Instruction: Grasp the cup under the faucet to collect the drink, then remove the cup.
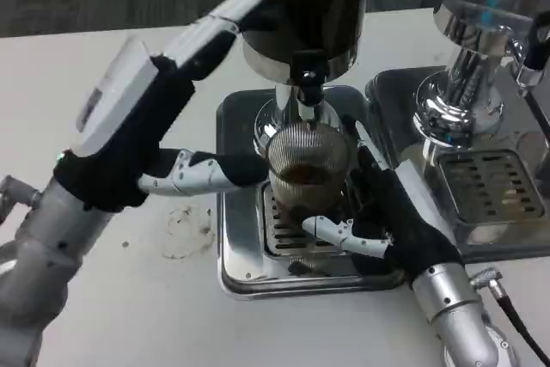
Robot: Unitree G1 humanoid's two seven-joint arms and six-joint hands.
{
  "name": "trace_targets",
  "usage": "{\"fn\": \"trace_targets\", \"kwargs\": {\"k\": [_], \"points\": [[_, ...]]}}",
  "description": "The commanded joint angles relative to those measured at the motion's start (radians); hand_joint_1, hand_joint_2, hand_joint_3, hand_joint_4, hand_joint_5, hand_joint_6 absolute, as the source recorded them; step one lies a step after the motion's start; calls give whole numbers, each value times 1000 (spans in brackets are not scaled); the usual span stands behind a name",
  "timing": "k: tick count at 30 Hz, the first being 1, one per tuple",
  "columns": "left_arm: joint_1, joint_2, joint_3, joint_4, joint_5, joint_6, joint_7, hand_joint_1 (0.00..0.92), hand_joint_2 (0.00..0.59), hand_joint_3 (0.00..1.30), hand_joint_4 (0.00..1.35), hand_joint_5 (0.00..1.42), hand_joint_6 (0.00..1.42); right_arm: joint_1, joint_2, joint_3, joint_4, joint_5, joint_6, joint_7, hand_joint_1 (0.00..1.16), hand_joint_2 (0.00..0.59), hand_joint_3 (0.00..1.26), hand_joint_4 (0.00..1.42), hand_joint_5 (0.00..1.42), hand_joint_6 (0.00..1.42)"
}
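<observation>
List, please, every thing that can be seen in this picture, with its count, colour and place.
cup: one, clear glass with some dark drink inside, on the drip tray under the faucet.
faucet: one, black, below the dark dispenser tank, right over the cup.
dispenser tank: one, dark, top centre.
drip tray: one, silver metal, centre of the table.
second dispenser: one, chrome, with its own grated tray, at the right.
table: one, white, with a faint stain left of the tray.
left hand: one, white and black, raised left of the cup, fingers spread.
right hand: one, black and white, open beside the cup.
</observation>
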Motion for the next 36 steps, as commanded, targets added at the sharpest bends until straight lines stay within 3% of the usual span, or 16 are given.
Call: {"fn": "trace_targets", "kwargs": {"k": [1, 5, 9, 14, 25, 36], "points": [[-5, -10, 56, 28, 22, -1, 73, 0, 107, 127, 26, 221, 174, -4, 3, -6, 23, 7, -13, 1, 665, 159, 0, 0, 0, 49], [13, -11, 115, 54, 55, -17, 149, 0, 124, 127, 26, 215, 164, -7, 14, -14, 31, 19, -17, 0, 661, 162, 0, 0, 0, 49], [45, 36, 126, 144, 83, -14, 168, 0, 130, 127, 16, 200, 142, -22, 28, -13, 47, 16, -20, 1, 658, 163, 0, 0, 0, 55], [97, 63, 138, 201, 182, -1, 255, 0, 135, 127, 16, 194, 137, -27, 35, -11, 60, 19, -29, 8, 661, 160, 0, 0, 0, 60], [176, 68, 77, 318, 249, 60, 353, 0, 143, 127, 5, 179, 123, -73, 57, -6, 131, 44, -55, 34, 687, 155, 0, 0, 0, 85], [215, 68, 16, 326, 248, 97, 375, 0, 169, 134, 5, 179, 121, -109, 66, 2, 183, 44, -65, 56, 701, 156, 0, 0, 0, 103]]}}
